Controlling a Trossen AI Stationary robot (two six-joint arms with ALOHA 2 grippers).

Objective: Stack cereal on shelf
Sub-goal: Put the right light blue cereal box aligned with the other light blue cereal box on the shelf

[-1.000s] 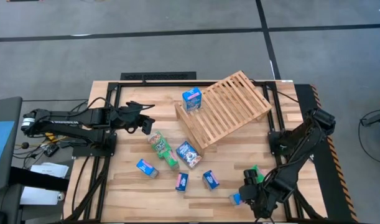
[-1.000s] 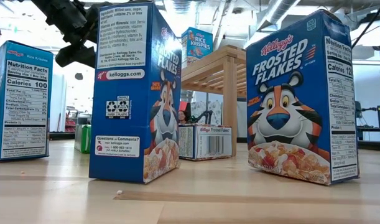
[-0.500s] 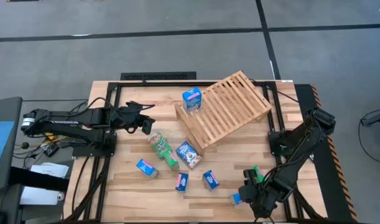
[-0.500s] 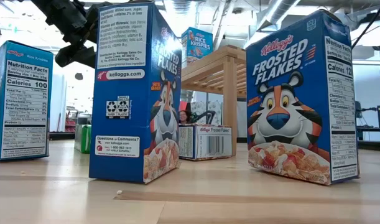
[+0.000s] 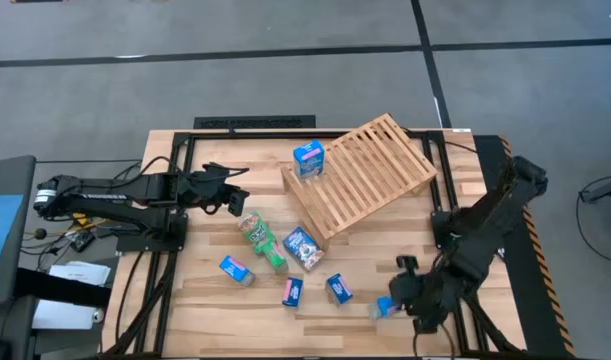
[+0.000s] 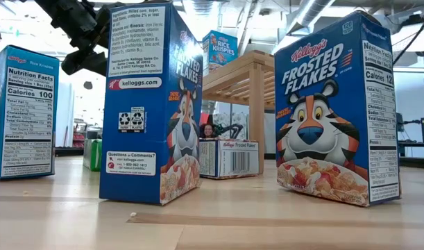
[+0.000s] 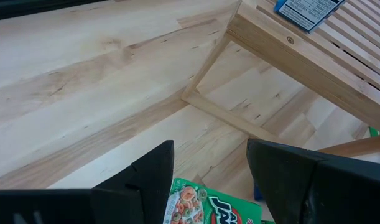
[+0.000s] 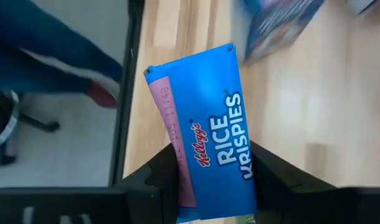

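Wooden slats make up the rack (image 5: 360,175), the biggest thing on the table (image 5: 205,290), turned at an angle, with one blue box (image 5: 308,158) already standing at its upper-left edge. The rack's edge is the main hazard, as I judge it: a box set down carelessly could tip off it, and a clumsy approach could knock the box already there.

Next in size, the right arm reaches over the table's near right corner. Its gripper (image 8: 208,174) pinches a blue Rice Krispies box (image 8: 205,134) between both fingers, lifted off the wood. The grip sits at one end of the box, so most of it sticks out beyond the fingers; I think it could swing or slip on the way to the rack, which is well apart from here.

The left gripper (image 7: 208,168) waits with jaws spread high over the table, to the side of a green box (image 7: 196,205) near the rack's front corner. If both arms head for the rack together, they could collide.

Several small boxes (image 5: 303,245) lie scattered to the left of the right gripper; a low carry could clip them.
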